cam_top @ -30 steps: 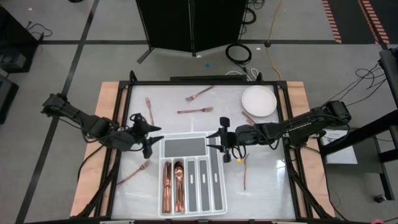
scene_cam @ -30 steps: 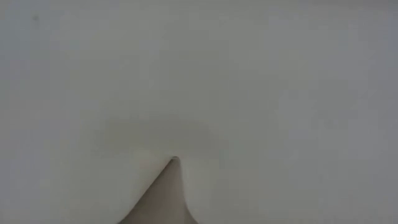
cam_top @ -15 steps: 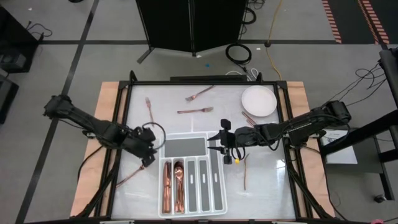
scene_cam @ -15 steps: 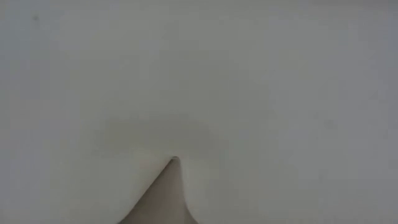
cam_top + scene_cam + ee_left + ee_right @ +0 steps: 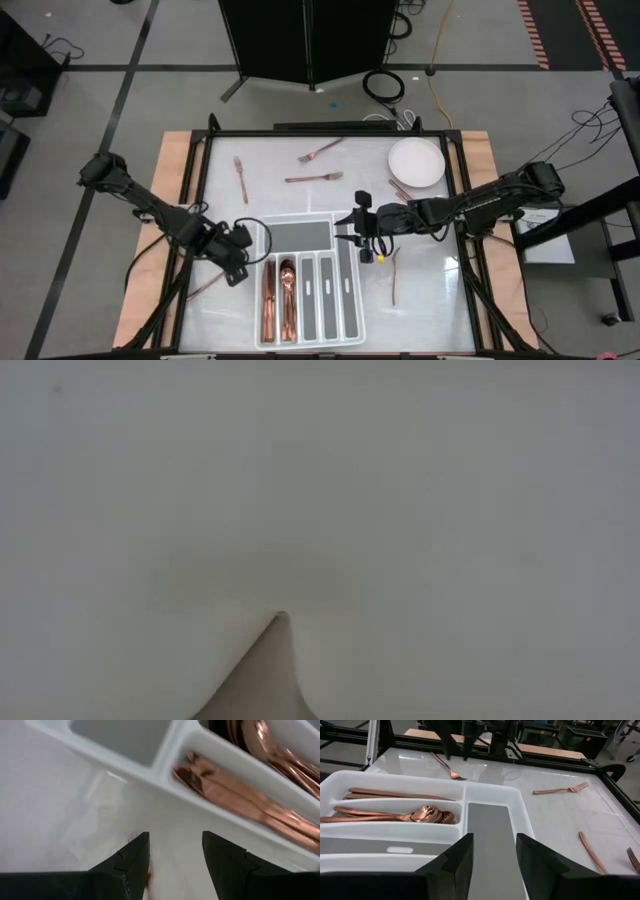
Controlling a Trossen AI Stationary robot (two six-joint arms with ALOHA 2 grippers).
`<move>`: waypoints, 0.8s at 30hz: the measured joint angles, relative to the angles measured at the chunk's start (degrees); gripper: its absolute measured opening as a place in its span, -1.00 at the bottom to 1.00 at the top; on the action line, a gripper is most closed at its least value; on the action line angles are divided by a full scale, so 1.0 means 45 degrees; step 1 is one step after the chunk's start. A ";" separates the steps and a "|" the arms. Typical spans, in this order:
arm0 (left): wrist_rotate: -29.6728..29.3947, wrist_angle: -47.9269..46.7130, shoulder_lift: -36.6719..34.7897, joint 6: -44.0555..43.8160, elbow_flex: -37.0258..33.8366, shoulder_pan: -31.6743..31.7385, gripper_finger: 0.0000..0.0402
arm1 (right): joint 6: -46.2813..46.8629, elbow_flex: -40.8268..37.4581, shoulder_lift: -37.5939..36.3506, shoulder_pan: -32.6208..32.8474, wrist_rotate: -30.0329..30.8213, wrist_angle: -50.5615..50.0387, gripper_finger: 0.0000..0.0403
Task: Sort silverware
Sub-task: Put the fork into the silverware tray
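White tabletop [image 5: 420, 300] framed in black fills the high view, with grey floor around it. At about 8 o'clock the left gripper [image 5: 238, 268] hangs low just beside the white divided tray [image 5: 330, 222], its fingers [image 5: 131, 862] apart over bare table, holding nothing; a piece of silverware [image 5: 205, 286] lies at its 7 o'clock. Inside the tray, knives [image 5: 268, 300] fill the leftmost slot and spoons [image 5: 287, 298] the next. Loose forks [image 5: 240, 178] lie at 11 and 12 o'clock. Right of the tray, the right gripper [image 5: 356, 230] hovers above the tray's edge, fingers [image 5: 455, 865] apart and empty. Another piece [image 5: 394, 277] lies at 5 o'clock, and a round white plate [image 5: 415, 162] sits at 1 o'clock.
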 joint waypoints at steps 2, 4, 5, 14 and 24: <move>0.0318 0.0004 -0.0031 -0.0674 0.0000 -0.0412 -0.09 | 0.0000 0.0000 0.0000 0.0000 0.0000 0.0000 -0.31; 0.0486 0.0000 -0.0027 -0.1401 0.0000 -0.0873 -0.09 | -0.0092 0.0000 0.0000 -0.0030 0.0000 0.0004 -0.31; 0.0556 0.0002 -0.0027 -0.1763 0.0000 -0.1104 -0.09 | -0.0171 -0.0002 0.0000 -0.0034 0.0000 0.0002 -0.31; 0.0633 -0.0044 0.0135 -0.3555 0.0000 -0.2547 -0.09 | -0.0287 -0.0002 0.0000 -0.0233 0.0024 0.0010 -0.31; 0.1460 -0.0043 0.1171 -0.3650 0.0000 -0.2865 -0.09 | -0.0194 -0.0005 0.0000 -0.0222 0.0015 0.0010 -0.31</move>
